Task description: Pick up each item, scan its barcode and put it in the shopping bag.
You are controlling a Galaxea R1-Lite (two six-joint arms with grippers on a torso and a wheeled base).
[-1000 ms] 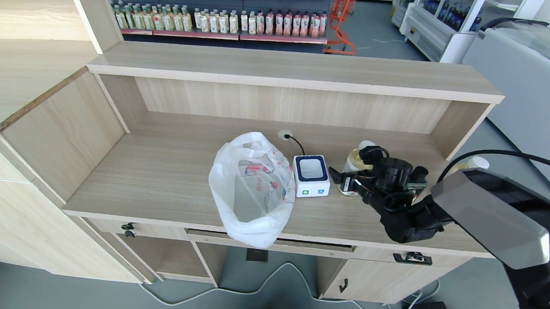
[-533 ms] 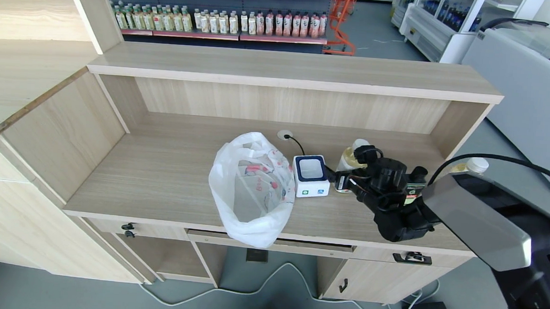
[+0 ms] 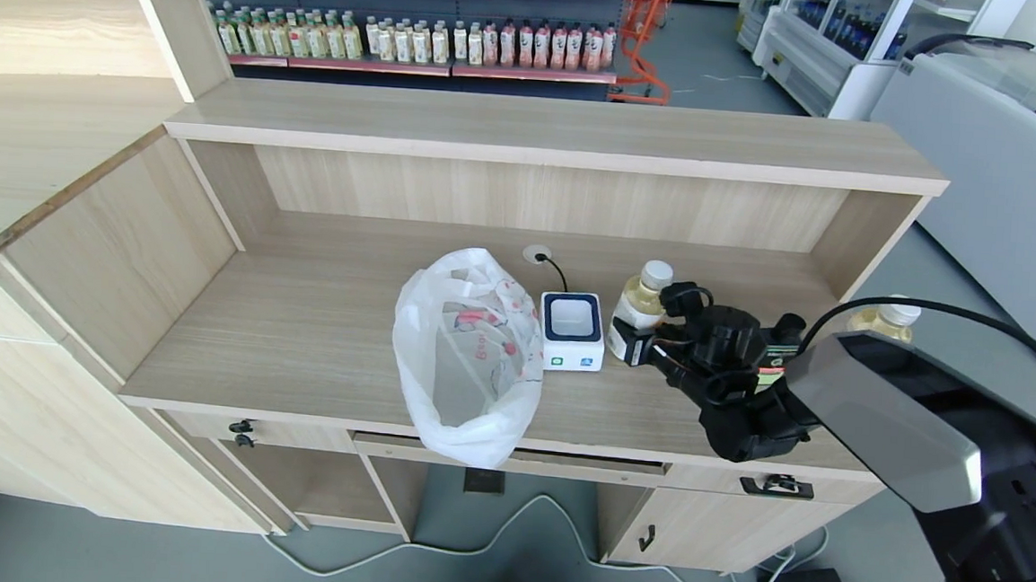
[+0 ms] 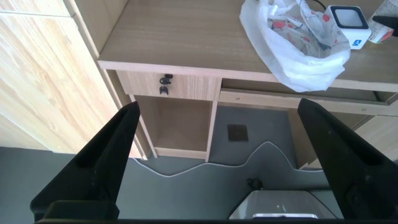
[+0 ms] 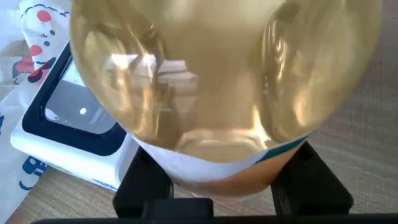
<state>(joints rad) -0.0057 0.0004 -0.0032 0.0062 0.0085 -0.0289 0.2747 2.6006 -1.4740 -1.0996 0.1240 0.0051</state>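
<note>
Bottle of pale yellow drink, upright, white cap on top, long axis near vertical, just right of the scanner on the counter. Right gripper is clamped around its lower body at the label; whether the base touches the counter cannot be told. Scanning looks like the step in hand: next the bottle probably needs tipping so its barcode faces the scanner's upward window. Bag sits open just left of the scanner. Left gripper hangs in front of the counter, higher than its top, fingers wide apart, empty. Another bottle stands far right.
</note>
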